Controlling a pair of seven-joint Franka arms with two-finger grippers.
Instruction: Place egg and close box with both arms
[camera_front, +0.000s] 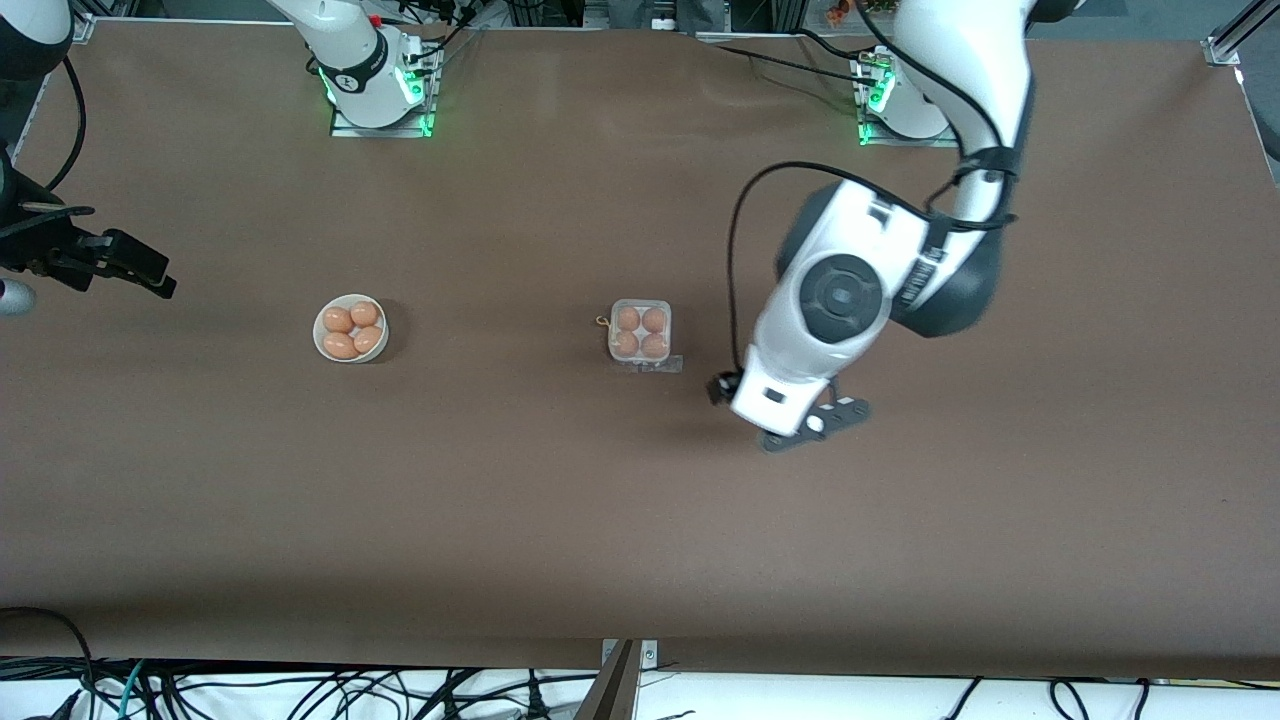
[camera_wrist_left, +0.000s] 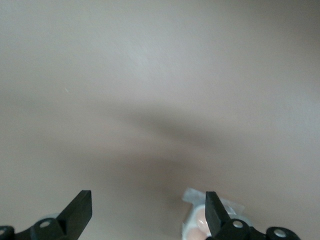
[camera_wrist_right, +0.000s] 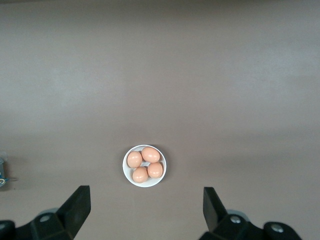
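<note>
Clear plastic carton: the box (camera_front: 641, 336) sits mid-table with four orange-brown eggs in its four cells; a clear flap, which may be its lid or front tab, lies flat on the table at its edge nearer the front camera. Whether the lid is down I cannot tell.
Egg: the egg (camera_front: 654, 320) of the task looks already placed; every cell is filled, and none is in either gripper.
Handling, egg: light, smooth, brittle; likely to slip or crack under a hard pinch, so best taken gently across its narrow middle.
Handling, box: thin, springy plastic, light enough to slide when pushed; probably best steadied at one wall while the lid is pressed at the tab.
White bowl: the bowl (camera_front: 350, 328), toward the right arm's end of the table, holds four more eggs.
Left gripper: the left gripper (camera_front: 815, 424) is over bare table just beside the box, fingers spread, holding nothing.
Right gripper: the right gripper (camera_wrist_right: 147, 207) waits high over the table with the bowl below it, fingers apart and empty.
</note>
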